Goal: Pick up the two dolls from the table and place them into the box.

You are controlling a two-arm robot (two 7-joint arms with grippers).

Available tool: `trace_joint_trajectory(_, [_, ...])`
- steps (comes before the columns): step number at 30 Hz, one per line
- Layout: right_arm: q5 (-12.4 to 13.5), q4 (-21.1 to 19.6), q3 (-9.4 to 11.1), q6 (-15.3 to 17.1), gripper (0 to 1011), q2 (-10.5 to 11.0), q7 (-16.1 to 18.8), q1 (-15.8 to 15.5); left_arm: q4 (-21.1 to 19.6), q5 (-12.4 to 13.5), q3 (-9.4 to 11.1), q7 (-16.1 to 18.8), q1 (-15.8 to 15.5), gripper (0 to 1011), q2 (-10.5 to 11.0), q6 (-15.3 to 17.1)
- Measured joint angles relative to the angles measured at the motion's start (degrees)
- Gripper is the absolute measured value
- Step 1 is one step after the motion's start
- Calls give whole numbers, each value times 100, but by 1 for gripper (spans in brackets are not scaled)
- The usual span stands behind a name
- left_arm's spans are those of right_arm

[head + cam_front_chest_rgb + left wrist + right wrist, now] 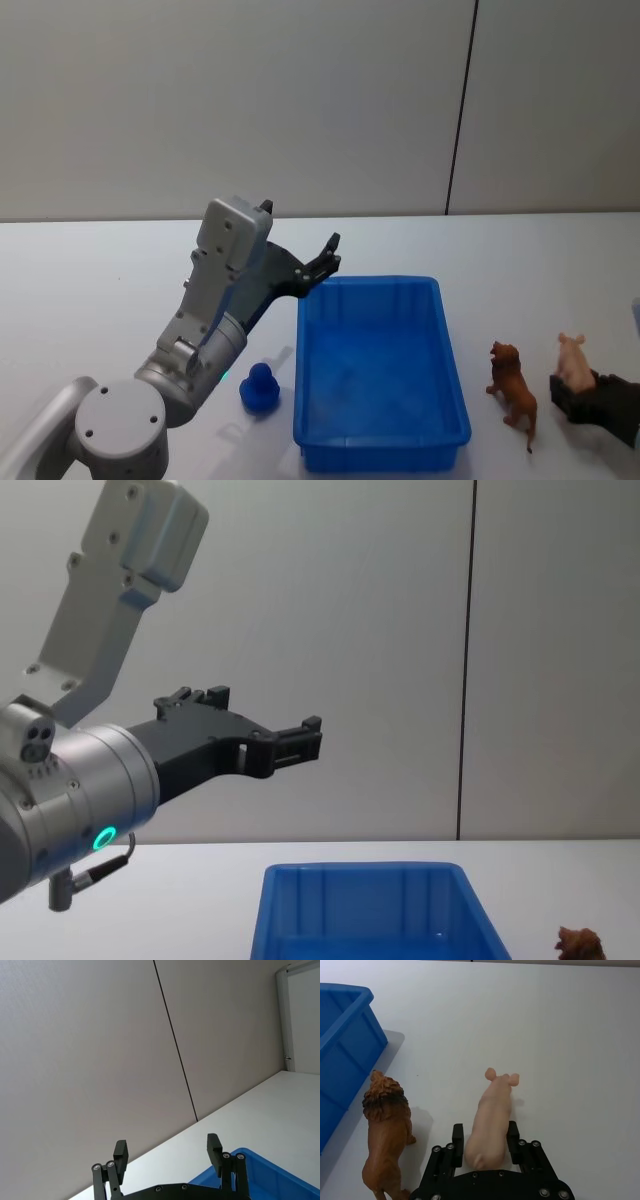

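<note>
Nearest the robot, at about 4 o'clock from the box, the right end effector (485, 1131) sits low over the white surface (560, 1035). It is grasping the pink pig doll (492, 1120) by the hindquarters, one black finger against each flank. The pig stands upright with its snout pointing away from the wrist. Just beside it, at its 9 o'clock, the reddish-brown lion doll (385, 1135) stands on its own four legs. It is untouched and lies between the pig and the box's right wall, close to both but touching neither.

At 8 o'clock from the box a small dark-blue toy (260, 388) rests on the surface.

The blue box (455, 370) lies mid-surface with its long side running away from the robot.

Farther off, above the box's 11 o'clock corner, the left end effector (167, 1152) hangs in the air. It is released, its fingers spread wide and holding nothing, and it points toward the grey wall (100, 1060).
</note>
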Motion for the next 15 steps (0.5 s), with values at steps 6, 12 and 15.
trace_joint_trajectory(6, [1, 8, 6, -51, 379, -11, -31, 10, 0, 0, 0, 0, 0, 1001, 0, 0])
trace_joint_trajectory(12, [-60, -69, 24, -222, 379, -8, -86, 10, 0, 0, 0, 0, 0, 1001, 0, 0])
trace_joint_trajectory(15, [-110, -132, 34, -337, 379, -1, -101, 10, 0, 0, 0, 0, 0, 1001, 0, 0])
